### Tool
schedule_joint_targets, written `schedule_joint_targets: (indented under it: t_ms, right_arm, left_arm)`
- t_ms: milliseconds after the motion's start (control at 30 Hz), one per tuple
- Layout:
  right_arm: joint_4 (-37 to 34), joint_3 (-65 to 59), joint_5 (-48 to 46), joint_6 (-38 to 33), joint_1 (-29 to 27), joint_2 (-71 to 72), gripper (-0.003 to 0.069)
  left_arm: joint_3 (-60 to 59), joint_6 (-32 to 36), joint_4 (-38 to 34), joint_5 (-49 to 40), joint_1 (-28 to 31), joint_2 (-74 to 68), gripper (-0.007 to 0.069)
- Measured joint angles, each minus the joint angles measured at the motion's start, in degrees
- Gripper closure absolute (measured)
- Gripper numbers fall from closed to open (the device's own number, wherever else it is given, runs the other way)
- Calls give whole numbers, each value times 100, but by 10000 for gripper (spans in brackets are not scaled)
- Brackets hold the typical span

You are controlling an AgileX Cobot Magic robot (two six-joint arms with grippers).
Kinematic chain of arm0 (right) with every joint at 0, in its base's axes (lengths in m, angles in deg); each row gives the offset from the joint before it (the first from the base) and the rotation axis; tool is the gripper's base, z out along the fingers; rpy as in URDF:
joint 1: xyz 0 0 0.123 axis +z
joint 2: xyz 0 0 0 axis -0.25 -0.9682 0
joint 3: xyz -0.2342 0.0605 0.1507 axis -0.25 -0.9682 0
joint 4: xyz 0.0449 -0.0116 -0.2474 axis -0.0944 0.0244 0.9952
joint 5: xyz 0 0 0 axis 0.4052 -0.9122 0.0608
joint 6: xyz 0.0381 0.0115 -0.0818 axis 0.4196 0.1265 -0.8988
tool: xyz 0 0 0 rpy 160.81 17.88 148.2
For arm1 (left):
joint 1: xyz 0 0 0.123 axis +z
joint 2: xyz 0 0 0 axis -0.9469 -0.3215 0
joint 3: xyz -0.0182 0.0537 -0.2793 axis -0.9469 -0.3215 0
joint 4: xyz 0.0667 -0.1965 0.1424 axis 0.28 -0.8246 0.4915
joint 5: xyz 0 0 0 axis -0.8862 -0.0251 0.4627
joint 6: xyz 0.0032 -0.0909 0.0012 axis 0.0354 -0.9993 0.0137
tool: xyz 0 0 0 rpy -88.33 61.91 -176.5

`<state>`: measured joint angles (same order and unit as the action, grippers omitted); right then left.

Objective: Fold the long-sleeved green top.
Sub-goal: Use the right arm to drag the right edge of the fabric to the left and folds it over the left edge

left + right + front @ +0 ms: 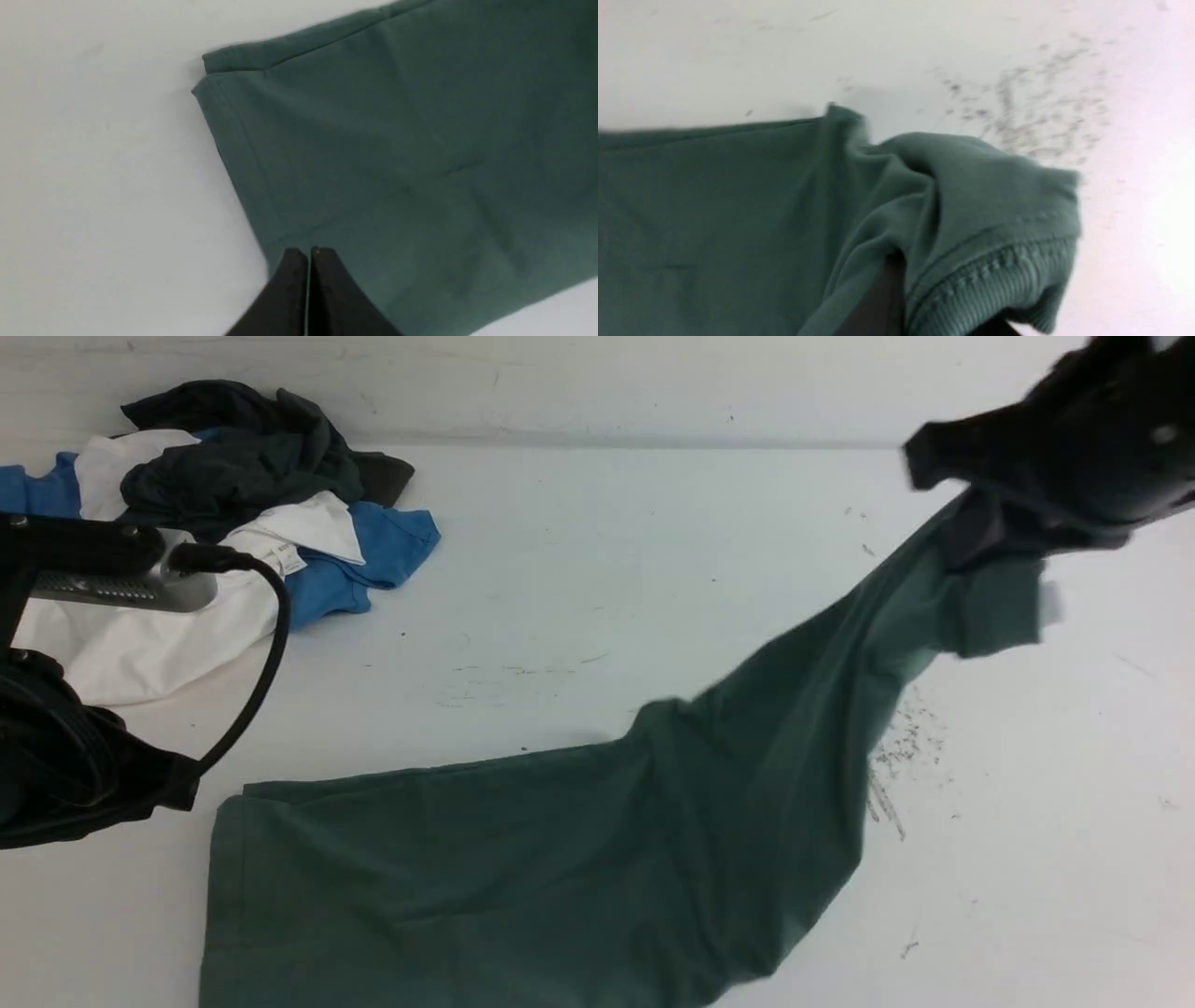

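The green long-sleeved top [560,859] lies across the near part of the table and rises in a stretched band to the upper right. My right gripper [980,537] is shut on it beside the ribbed neck [999,284] and holds that end raised; one dark finger [882,298] shows among the folds. A white label [1050,602] hangs by the neck. My left gripper [308,254] is shut and empty, over the top's edge [397,140] near its hem corner [205,79]. The left arm [75,775] is at the left.
A pile of white, blue and dark grey-black garments [233,504] lies at the far left of the white table [607,569]. Dark scuff marks [896,756] show on the table right of the top. A wall runs along the back.
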<state>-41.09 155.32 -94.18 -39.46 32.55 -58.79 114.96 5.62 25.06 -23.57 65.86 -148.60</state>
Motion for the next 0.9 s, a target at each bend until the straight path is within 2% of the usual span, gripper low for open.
schedule_joint_targets:
  t_ms: [100, 133, 267, 433, 533, 633, 900]
  right_arm:
    - [118, -88, 7, -333, -685, 198, 619]
    - [131, -98, 6, -352, -731, 207, 619]
    - [470, -447, 6, -661, -1832, 292, 619]
    - [479, -603, -18, -1029, -2567, 265, 619]
    - [301, -603, -18, -1122, -2616, 270, 619]
    - [-178, -603, -12, -1331, -2518, 255, 619]
    - [-1347, -603, 22, -1472, -1981, 17, 619]
  left_arm:
    - [0, 0, -5, 0, 0, 0, 629]
    - [0, 0, -5, 0, 0, 0, 629]
    - [0, 0, -5, 0, 0, 0, 629]
    - [0, 0, -5, 51, 0, 0, 629]
    - [0, 0, -16, 87, 0, 0, 629]
    - [0, 0, -36, 94, 0, 0, 629]
    - [0, 0, -226, 100, 0, 0, 629]
